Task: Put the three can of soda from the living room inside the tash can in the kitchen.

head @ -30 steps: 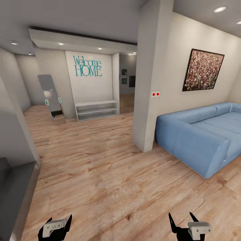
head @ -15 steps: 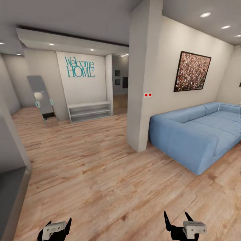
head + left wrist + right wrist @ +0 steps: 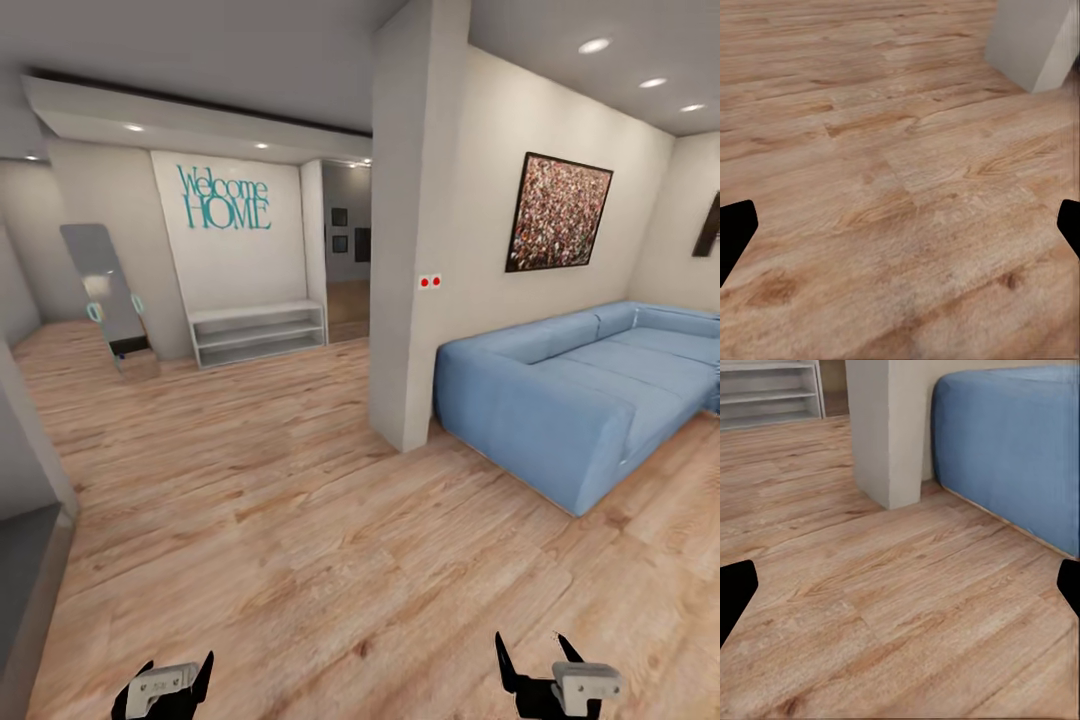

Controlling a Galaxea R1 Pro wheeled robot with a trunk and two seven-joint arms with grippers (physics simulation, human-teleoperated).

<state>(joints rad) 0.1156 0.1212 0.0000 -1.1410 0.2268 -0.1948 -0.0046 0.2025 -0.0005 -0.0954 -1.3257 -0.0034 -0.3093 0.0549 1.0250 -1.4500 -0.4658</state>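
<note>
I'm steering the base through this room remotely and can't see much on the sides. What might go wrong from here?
The square white pillar stands just ahead, and the blue fabric sofa sits just to the right of it, so a tight turn might clip either. A dark grey cabinet edge is close on the left and could catch the left tool. Both tools hang open and empty; no cans visible yet.

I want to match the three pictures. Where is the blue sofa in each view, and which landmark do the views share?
Head view: the blue sofa is at the right, against the wall under the framed picture.
Right wrist view: its end fills the upper right.
Left wrist view: not in it.
Shared landmark: the white pillar beside the sofa.
</note>
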